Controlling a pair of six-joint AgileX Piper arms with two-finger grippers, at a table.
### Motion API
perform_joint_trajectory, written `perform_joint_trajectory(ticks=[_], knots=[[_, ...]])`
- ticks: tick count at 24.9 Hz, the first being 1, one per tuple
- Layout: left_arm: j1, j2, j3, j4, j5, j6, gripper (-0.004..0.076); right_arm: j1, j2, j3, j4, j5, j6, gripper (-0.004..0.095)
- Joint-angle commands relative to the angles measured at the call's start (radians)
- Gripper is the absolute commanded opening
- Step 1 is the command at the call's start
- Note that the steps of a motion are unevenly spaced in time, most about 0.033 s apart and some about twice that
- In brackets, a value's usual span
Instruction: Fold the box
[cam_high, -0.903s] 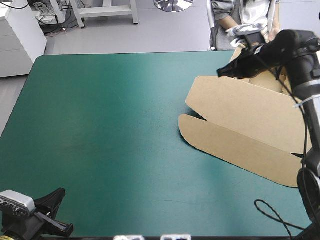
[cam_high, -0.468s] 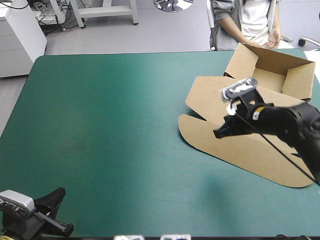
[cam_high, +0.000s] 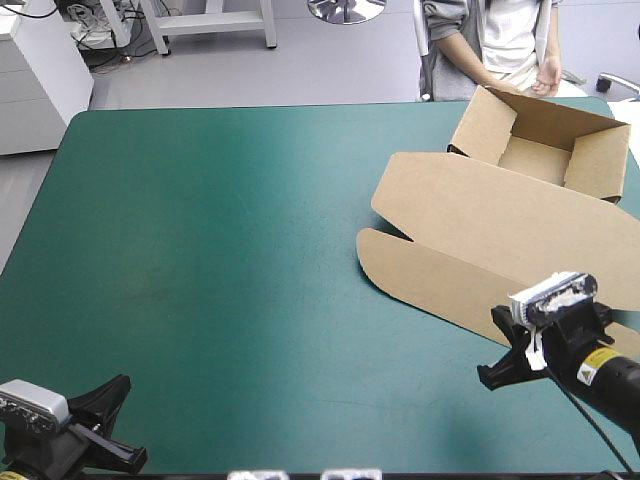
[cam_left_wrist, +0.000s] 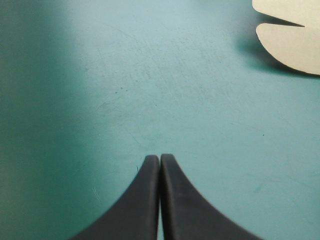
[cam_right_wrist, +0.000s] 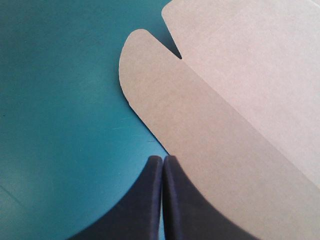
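So the right gripper (cam_high: 495, 370) has swung back off the box (cam_high: 470, 225) since just before and now hovers toward the near-right corner of the teal-green cover (cam_high: 220, 260), its fingers pressed together on nothing, tips well above the edge of the rounded lid flap (cam_right_wrist: 150, 75). The box is at the far right, an open tray with the lid lying flat. The left gripper (cam_left_wrist: 160, 159) is pinched closed and empty too, over bare cover at the near-left corner, well apart from the box.

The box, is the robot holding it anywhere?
No, nothing is held. The left gripper is shut and empty over the bare teal-green cover. The right gripper is shut and empty too, above the edge of the box.
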Motion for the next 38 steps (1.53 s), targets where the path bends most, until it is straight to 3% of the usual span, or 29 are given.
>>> perform_joint_trajectory(ticks=[1, 9, 15, 19, 25, 38], knots=[[0.003, 0.016, -0.023, -0.008, -0.078, -0.002, -0.0010, -0.001, -0.092, 0.057, -0.012, -0.100, 0.033, -0.0013], [0.003, 0.016, -0.023, -0.008, -0.073, -0.002, -0.0010, -0.001, -0.438, 0.230, -0.073, -0.091, 0.097, -0.0013], [0.003, 0.016, -0.023, -0.008, -0.073, -0.002, -0.0010, -0.001, -0.626, 0.232, -0.182, 0.013, 0.177, -0.0013], [0.003, 0.016, -0.023, -0.025, -0.031, -0.002, -0.0010, -0.001, -0.632, 0.232, -0.201, 0.005, 0.177, -0.0013], [0.003, 0.016, -0.023, -0.046, -0.031, -0.002, -0.0010, -0.001, -0.632, 0.232, -0.203, 0.065, 0.177, -0.0013], [0.003, 0.016, -0.023, -0.053, -0.027, -0.002, -0.0010, -0.001, -0.632, 0.232, -0.213, 0.067, 0.168, -0.0013]])
